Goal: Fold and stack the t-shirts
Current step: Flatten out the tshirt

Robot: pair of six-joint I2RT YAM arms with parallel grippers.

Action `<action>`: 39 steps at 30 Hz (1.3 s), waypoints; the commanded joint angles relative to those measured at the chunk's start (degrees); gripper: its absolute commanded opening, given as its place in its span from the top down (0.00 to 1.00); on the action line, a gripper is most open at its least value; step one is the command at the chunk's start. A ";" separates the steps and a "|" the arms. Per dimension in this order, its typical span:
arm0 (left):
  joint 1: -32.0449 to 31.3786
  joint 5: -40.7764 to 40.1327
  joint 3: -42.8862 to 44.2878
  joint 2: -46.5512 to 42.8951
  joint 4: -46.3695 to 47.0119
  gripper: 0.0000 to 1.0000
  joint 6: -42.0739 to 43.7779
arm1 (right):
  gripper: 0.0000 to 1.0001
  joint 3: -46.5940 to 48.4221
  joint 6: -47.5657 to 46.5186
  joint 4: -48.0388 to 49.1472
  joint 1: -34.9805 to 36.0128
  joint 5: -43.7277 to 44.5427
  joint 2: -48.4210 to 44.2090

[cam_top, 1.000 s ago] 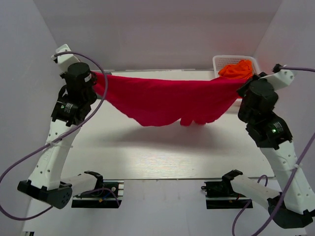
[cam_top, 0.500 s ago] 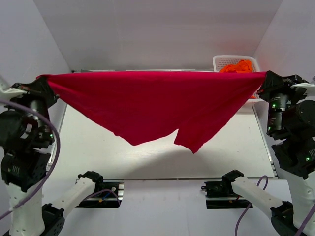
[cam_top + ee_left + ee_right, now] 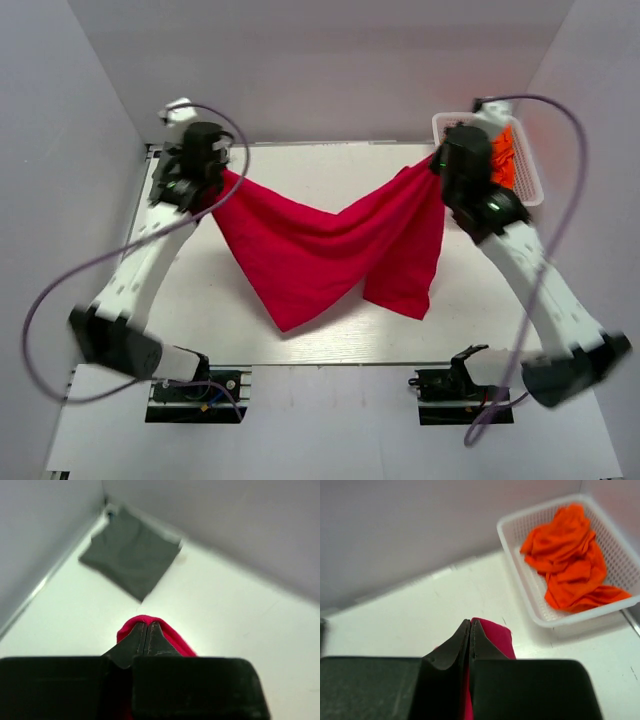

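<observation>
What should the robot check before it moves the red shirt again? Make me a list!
1. The left gripper is shut on the red t-shirt: ok.
2. The right gripper is shut on the same shirt: ok.
3. The shirt is stretched flat between them: not ok, it sags in a deep V with folds.
4. The grey t-shirt lies folded in the far left corner, out of the way: ok.
5. The orange t-shirts are inside the white basket, apart from the red one: ok.
6. Which corners of the shirt are pinched: cannot tell.

Basket (image 3: 533,182) of orange t-shirts (image 3: 506,160) mostly behind the right arm (image 3: 520,262)
</observation>
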 commanded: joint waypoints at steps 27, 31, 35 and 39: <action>6.77 36.62 0.27 24.58 0.15 0.00 2.11 | 0.10 10.96 1.85 -3.89 -7.01 -29.17 32.98; 2.48 47.69 -15.25 11.05 2.36 0.00 -1.74 | 0.10 -7.74 8.08 -3.97 -7.19 -30.41 20.74; -1.74 51.67 -27.97 5.50 0.60 0.00 -4.83 | 0.10 -23.74 12.22 -5.91 -7.19 -29.53 11.93; -6.32 54.75 -37.93 4.16 3.58 0.00 -7.29 | 0.10 -32.53 15.92 -6.96 -7.36 -31.63 4.99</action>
